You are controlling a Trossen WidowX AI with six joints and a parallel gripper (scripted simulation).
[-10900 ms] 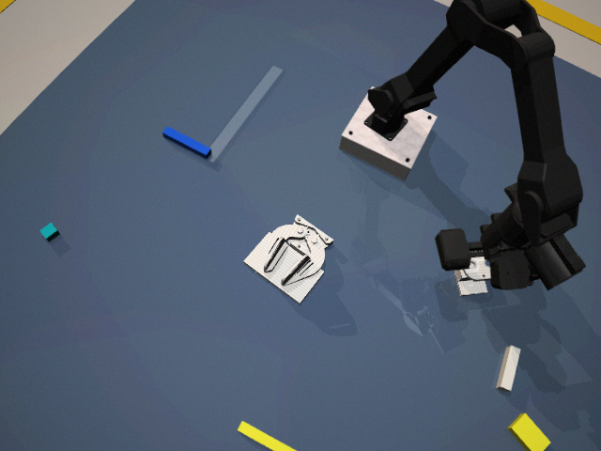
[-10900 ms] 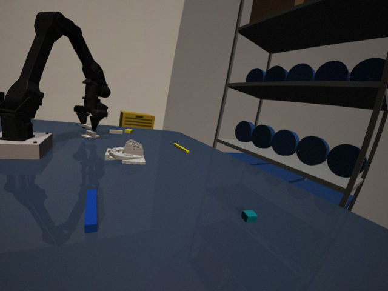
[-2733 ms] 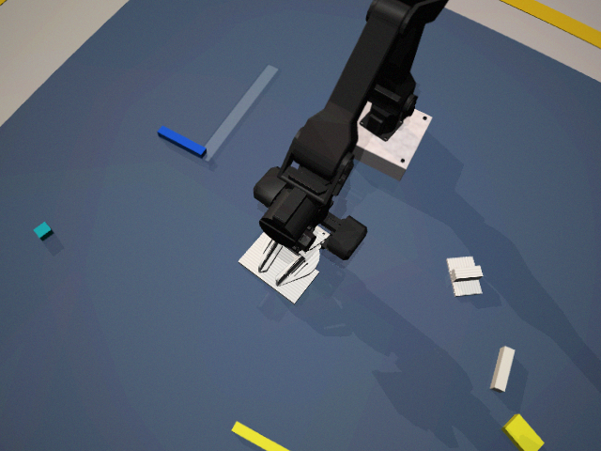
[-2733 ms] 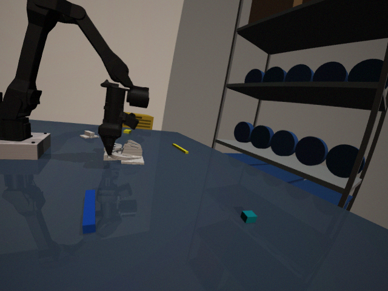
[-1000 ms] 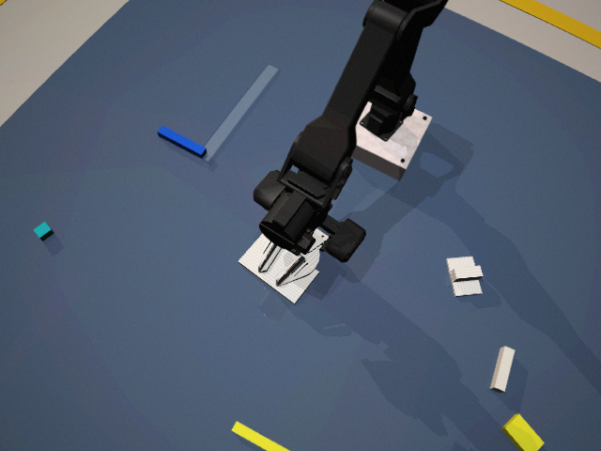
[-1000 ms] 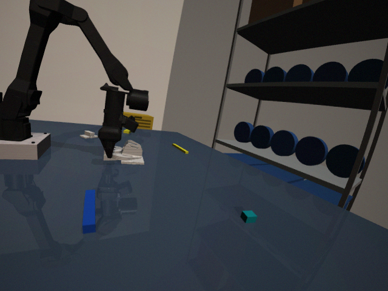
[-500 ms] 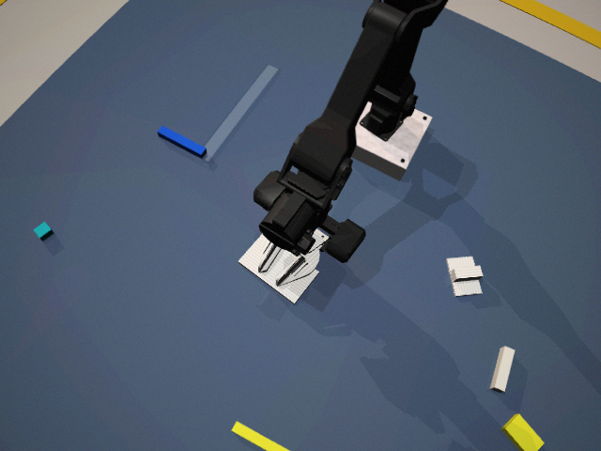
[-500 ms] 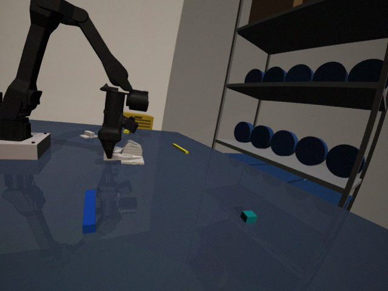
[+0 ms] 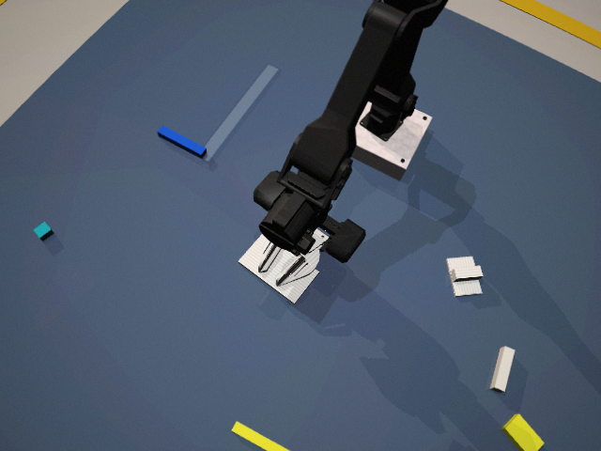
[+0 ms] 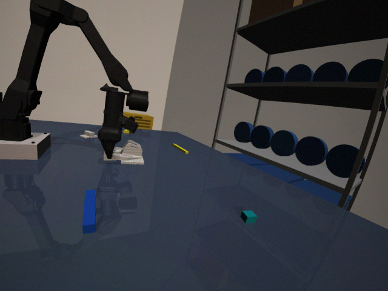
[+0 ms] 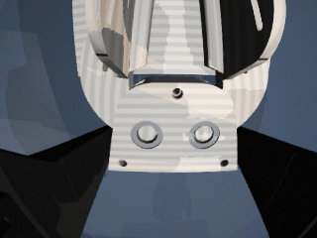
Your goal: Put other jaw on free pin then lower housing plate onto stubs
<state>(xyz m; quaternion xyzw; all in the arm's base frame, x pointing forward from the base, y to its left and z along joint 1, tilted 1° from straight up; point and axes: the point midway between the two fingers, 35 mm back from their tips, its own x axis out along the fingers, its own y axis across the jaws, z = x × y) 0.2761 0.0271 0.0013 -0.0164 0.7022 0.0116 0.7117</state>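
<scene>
The housing plate (image 11: 173, 114) is a pale striped plate between the fingers. A round pale stub top shows inside each of its two grey-ringed holes. My gripper (image 11: 172, 131) (image 10: 108, 156) is shut on the plate's two side edges, low over the base. The striped base (image 9: 295, 292) (image 10: 133, 162) lies flat on the table. Two long jaws, the left (image 11: 108, 52) and the right (image 11: 278, 30), stand apart on it and run beyond the plate. The gear teeth and pins are hidden under the plate, so their meshing cannot be seen. I cannot tell whether the plate is fully down.
A white ridged piece (image 9: 466, 275) (image 10: 89, 134), a white bar (image 9: 502, 368) and a yellow block (image 9: 524, 433) lie at one side. A blue bar (image 9: 181, 141) (image 10: 89, 211), a teal cube (image 9: 42, 229) (image 10: 248, 216) and a yellow bar (image 9: 259, 437) (image 10: 180, 148) lie farther off.
</scene>
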